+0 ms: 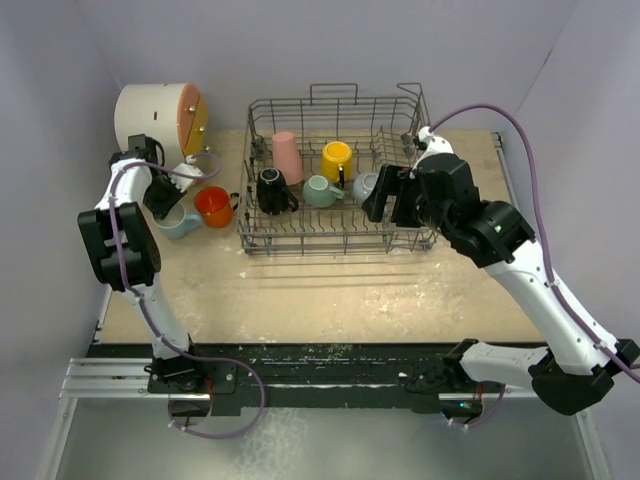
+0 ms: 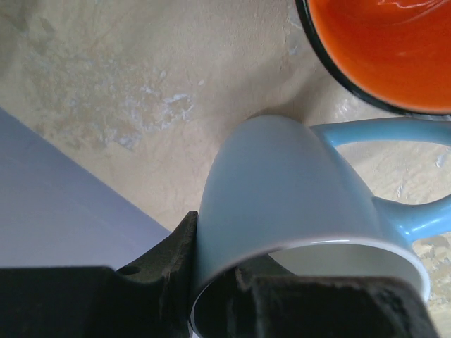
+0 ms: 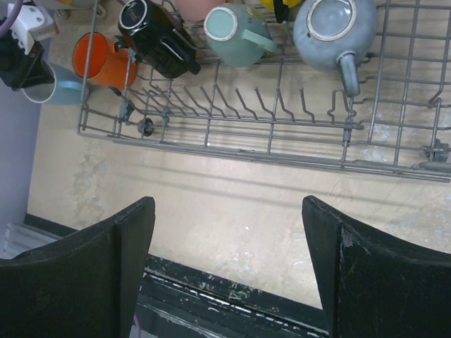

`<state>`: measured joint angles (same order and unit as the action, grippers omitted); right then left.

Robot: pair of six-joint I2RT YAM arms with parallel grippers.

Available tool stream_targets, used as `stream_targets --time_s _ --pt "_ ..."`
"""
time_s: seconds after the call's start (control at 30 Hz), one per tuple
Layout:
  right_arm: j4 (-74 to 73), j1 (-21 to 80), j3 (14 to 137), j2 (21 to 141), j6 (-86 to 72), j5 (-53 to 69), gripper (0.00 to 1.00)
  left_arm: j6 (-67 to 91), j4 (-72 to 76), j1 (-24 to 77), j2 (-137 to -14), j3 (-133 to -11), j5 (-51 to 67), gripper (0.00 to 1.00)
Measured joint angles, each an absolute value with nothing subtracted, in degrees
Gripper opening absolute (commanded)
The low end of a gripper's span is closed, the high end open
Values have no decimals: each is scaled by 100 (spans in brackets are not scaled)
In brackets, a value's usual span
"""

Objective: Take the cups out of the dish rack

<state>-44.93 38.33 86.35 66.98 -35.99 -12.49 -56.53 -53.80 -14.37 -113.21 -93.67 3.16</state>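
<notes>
The grey wire dish rack point(image 1: 330, 235) holds a pink tumbler point(image 1: 287, 157), a yellow mug point(image 1: 337, 160), a black mug point(image 1: 271, 190), a teal mug point(image 1: 320, 190) and a grey mug point(image 1: 365, 185). An orange mug point(image 1: 213, 206) stands on the table left of the rack. My left gripper point(image 1: 165, 205) is shut on the rim of a light blue mug point(image 2: 296, 190), low beside the orange mug point(image 2: 384, 49). My right gripper point(image 1: 395, 195) is open and empty over the rack's right part. In its wrist view the fingers point(image 3: 127, 239) frame bare table in front of the rack point(image 3: 282, 134).
A white cylindrical cabinet with an orange-yellow front point(image 1: 160, 118) stands at the back left, close behind my left arm. Lilac walls enclose the table on three sides. A black rail point(image 1: 330, 365) runs along the near edge.
</notes>
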Motion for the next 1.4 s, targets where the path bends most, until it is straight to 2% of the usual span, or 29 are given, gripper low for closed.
stream_targets --time_s 0.23,0.4,0.47,0.5,0.53,0.57,0.63,0.83,0.87,1.17,1.4 --pt "-4488 3540 8635 6877 -3500 -1146 87 -5653 -5402 -1409 -11780 -9771 285 0" --pt "-4466 3267 8635 6984 -3382 -945 87 -5655 -5500 -1406 -11917 -9998 353 34" --pt "-4445 3164 8635 7067 -3332 -882 87 -5658 -5468 -1409 -11920 -9998 375 53" --pt "-4423 3118 8635 7124 -3299 -827 87 -5669 -5443 -1409 -11913 -9998 395 59" --pt "-4410 3092 8635 7172 -3275 -797 88 -5677 -5426 -1409 -11896 -9998 423 60" --pt "-4392 3055 8635 7229 -3245 -779 88 -5677 -5411 -1409 -11872 -9996 451 75" --pt "-4357 3000 8635 7371 -3179 -751 90 -5736 -5384 -1411 -11762 -9972 497 80" --pt "-4252 2867 8700 7935 -2943 -698 94 -5789 -5522 -1411 -10997 -9944 766 82" --pt "-4228 2832 8739 8055 -2891 -676 94 -5800 -5557 -1411 -10831 -9944 819 98" --pt "-3815 2383 9367 9699 -2303 -663 92 -5693 -6613 -1372 -9780 -10353 2067 99" --pt "-3785 2281 9789 10696 -1894 -1033 82 -5347 -7041 -943 -9087 -9946 2869 99"
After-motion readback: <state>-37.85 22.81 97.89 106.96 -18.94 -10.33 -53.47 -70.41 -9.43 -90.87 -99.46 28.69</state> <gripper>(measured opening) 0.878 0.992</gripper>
